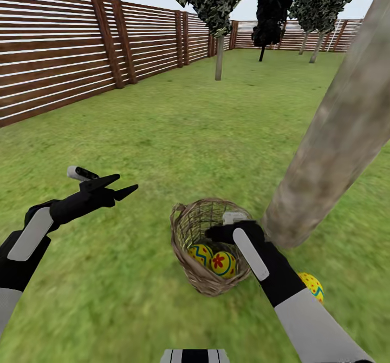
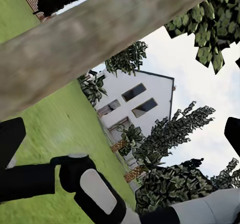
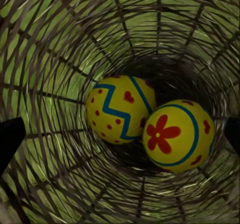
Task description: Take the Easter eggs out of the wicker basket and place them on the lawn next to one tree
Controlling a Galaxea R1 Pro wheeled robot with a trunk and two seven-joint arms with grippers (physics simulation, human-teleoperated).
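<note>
Right tool hangs over the mouth of the wicker basket, pointing down into it; its dark fingertips sit wide apart at the edges of the right wrist view, open, nothing between them. Two Easter eggs lie touching at the basket bottom: zigzag egg on the left, flower egg on the right, both below the tool and untouched. Third egg lies on the lawn right of the basket, partly hidden behind the right forearm, near the base of the tree. Thick pale trunk leans up to the right, its foot just beside the basket's right side. Left tool held above the grass left of the basket, well apart from it, fingers spread, empty. Slat fence runs along the left and far side; dark thin-trunked trees stand far back. White house shows in the left wrist view beyond the trunk.
</note>
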